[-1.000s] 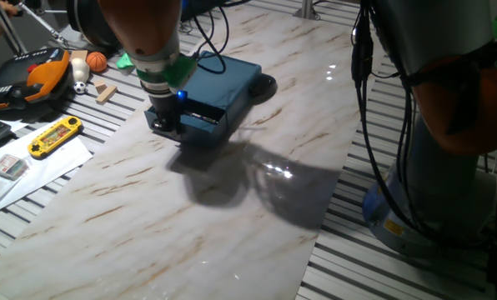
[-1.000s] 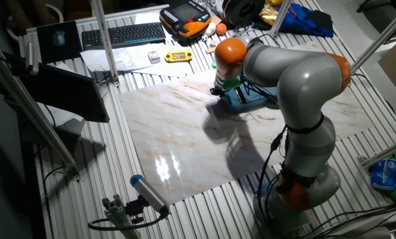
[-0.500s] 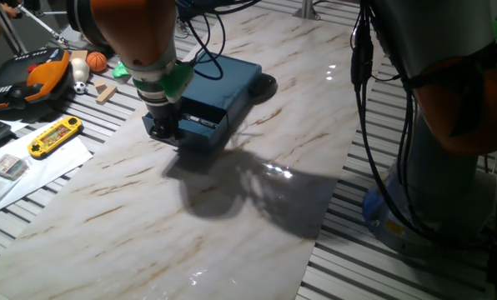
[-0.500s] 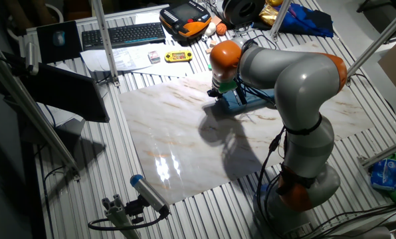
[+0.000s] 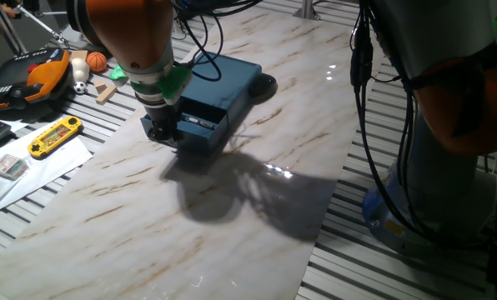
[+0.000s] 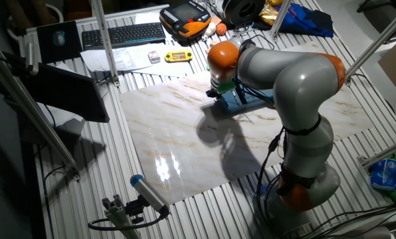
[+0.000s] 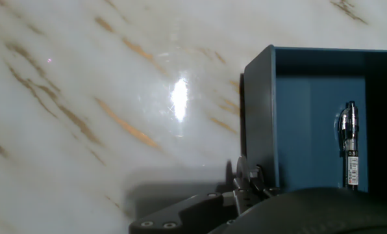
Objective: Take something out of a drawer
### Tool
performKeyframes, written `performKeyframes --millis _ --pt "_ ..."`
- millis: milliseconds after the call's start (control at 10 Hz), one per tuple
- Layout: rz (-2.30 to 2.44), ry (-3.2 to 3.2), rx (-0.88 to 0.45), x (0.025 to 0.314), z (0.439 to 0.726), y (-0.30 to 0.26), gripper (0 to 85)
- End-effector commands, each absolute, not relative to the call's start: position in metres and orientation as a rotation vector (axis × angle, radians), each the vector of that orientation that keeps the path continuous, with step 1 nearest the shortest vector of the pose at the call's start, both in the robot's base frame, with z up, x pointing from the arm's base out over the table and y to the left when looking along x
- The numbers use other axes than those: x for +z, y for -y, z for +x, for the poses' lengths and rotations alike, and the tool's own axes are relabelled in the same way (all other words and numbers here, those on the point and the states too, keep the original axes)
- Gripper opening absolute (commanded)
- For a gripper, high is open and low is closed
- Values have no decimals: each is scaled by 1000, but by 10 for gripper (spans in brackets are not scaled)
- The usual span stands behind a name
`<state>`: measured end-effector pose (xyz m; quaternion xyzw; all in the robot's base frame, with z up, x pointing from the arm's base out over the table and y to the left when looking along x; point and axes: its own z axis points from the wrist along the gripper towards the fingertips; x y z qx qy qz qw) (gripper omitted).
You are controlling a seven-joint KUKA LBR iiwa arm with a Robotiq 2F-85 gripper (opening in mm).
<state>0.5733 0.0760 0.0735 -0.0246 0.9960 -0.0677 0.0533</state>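
Note:
The dark blue box stands on the marble board, and its drawer is slid partly out toward the front left. In the hand view the drawer lies open, with the thin dark grey stick lying along its right side. My gripper is low at the drawer's front, with the small knob right at its fingers, which appear shut on it. The other fixed view shows the gripper at the left end of the box. The arm hides the drawer's inside in that view.
The marble board stretches out in front of the box. On the slatted table to the left lie a yellow handheld game, a wooden block and an orange ball. A keyboard sits farther back.
The gripper has moved a little away from the box to the left, and the drawer has slid further out with it.

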Motion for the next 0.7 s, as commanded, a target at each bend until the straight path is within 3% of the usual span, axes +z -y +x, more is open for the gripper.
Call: performKeyframes --millis 0,600 --pt "-72 -3027 -201 73 573 -76 0" --pt "-62 -3029 -191 74 571 -83 0"
